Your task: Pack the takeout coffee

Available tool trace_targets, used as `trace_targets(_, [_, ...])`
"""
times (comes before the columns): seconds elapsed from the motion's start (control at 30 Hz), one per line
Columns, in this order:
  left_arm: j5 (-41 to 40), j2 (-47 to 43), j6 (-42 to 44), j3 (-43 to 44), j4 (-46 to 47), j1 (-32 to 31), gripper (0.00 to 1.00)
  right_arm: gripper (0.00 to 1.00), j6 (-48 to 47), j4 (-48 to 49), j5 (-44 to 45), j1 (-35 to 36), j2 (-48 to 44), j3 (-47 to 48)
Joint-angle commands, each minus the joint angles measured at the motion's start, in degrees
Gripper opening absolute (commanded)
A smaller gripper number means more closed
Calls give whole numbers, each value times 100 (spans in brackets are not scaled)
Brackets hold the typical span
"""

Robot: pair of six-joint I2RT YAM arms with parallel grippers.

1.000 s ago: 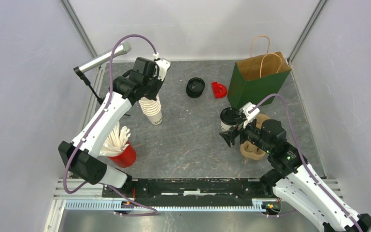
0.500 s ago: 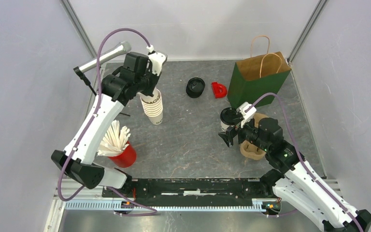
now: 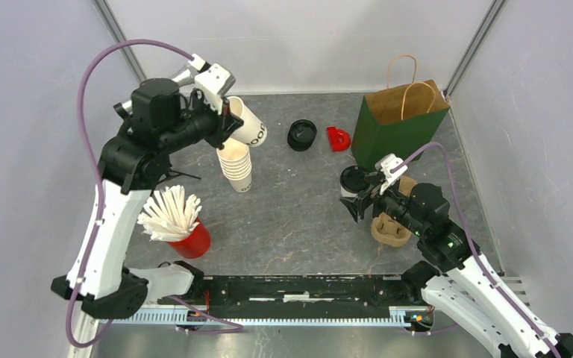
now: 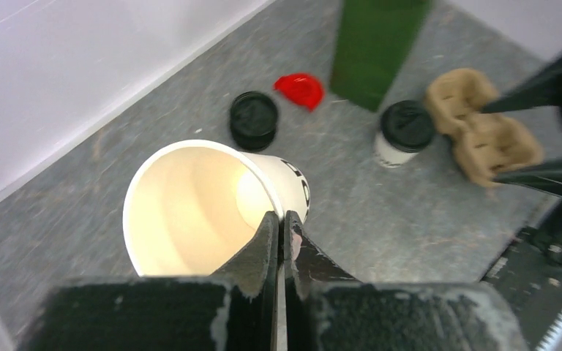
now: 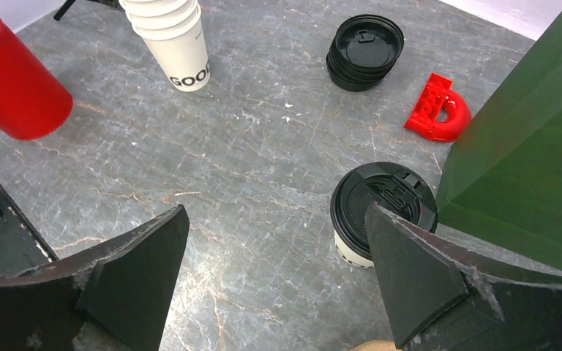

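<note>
Lidded cup point(image 5: 380, 197) partly behind right gripper point(image 5: 274, 212)

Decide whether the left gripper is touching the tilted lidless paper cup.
Touching. The left wrist view shows the left gripper pinched shut on the rim of the lidless cup.

The paper bag point(image 3: 397, 134) is dark green outside, brown inside. Just beside it the takeout cup point(image 5: 351, 252) is cream-white under a black lid point(image 5: 382, 201). Well apart from the bag, the lidless cup point(image 4: 190, 205) is cream with black letters.
</note>
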Motion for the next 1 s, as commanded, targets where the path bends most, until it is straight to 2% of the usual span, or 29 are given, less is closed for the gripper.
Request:
trace_targets(0.0, [1550, -459, -478, -371, 466, 11, 2, 98, 266, 250, 137, -1, -72, 268])
trace_targets(0.1, [1970, -737, -597, -1116, 696, 0, 2, 98, 474, 200, 377, 4, -148, 229])
trace_targets(0.23, [1854, -826, -738, -2006, 994, -278, 2, 98, 582, -72, 804, -1, -253, 274])
trace_targets(0.37, [540, -646, -325, -2148, 764, -1651, 2, 98, 560, -323, 1154, 6, -399, 455])
trace_targets(0.43, [-40, -578, -333, -2142, 742, -2109, 2, 98, 571, -396, 1298, 2, -473, 528])
trace_targets(0.57, [-760, -665, -595, -2609, 1025, -2504, 2, 98, 688, -429, 1479, 6, -695, 559])
trace_targets(0.77, [-1658, -523, -444, -3567, 1589, -3135, 2, 98, 675, -254, 1883, 1, -1011, 265])
trace_targets(0.83, [-1796, -388, -405, -3855, 1917, -3238, 3, 98, 736, -163, 1789, 6, -1061, 185])
trace_targets(0.97, [-2690, -232, -620, -4428, 2589, -3515, 3, 98, 759, 40, 1239, 4, -1071, 87])
